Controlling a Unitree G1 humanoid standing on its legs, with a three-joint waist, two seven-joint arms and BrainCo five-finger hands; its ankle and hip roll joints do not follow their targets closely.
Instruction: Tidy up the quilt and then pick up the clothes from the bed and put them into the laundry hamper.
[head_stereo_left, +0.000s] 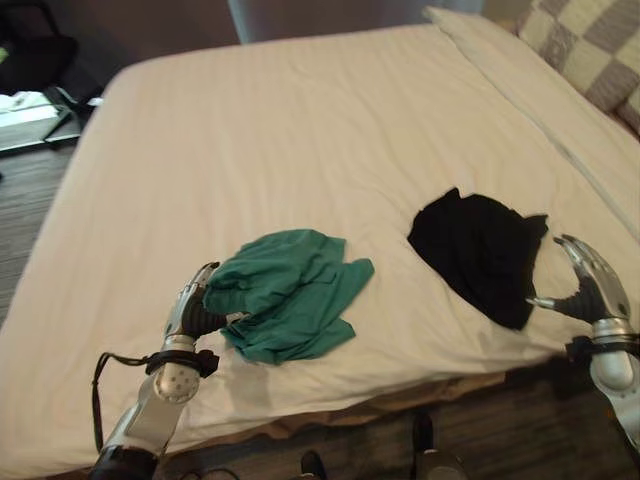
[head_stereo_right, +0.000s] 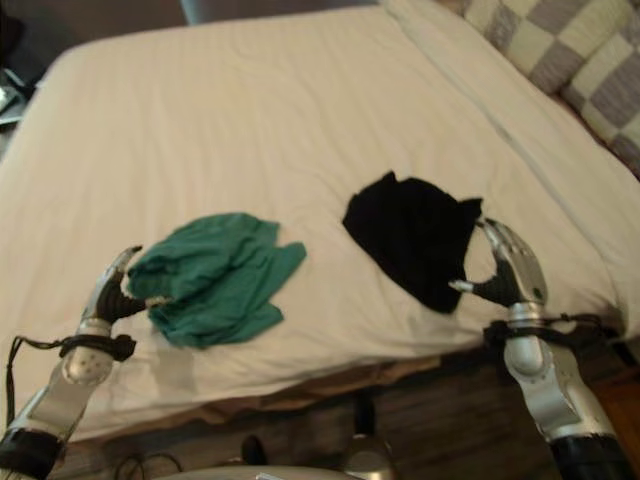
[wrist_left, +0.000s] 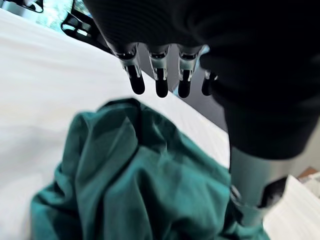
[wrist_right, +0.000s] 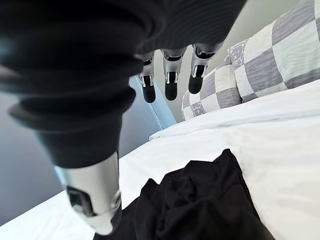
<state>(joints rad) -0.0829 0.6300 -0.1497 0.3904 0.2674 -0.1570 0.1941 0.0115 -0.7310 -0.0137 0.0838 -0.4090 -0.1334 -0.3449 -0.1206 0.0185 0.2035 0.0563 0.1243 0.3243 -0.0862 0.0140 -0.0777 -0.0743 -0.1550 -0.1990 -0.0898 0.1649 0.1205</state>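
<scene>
The left hand, fingers spread and holding nothing, sits at the near edge of the crumpled green garment; the right hand, likewise spread and empty, sits beside the black garment. Both lie on the smoothed white quilt. Judged light and limp: pinch a raised fold.

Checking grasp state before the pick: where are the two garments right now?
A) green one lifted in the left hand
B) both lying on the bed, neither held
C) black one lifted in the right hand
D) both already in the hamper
B: the green garment and black garment lie on the white quilt, with the left hand and right hand open beside them.
</scene>
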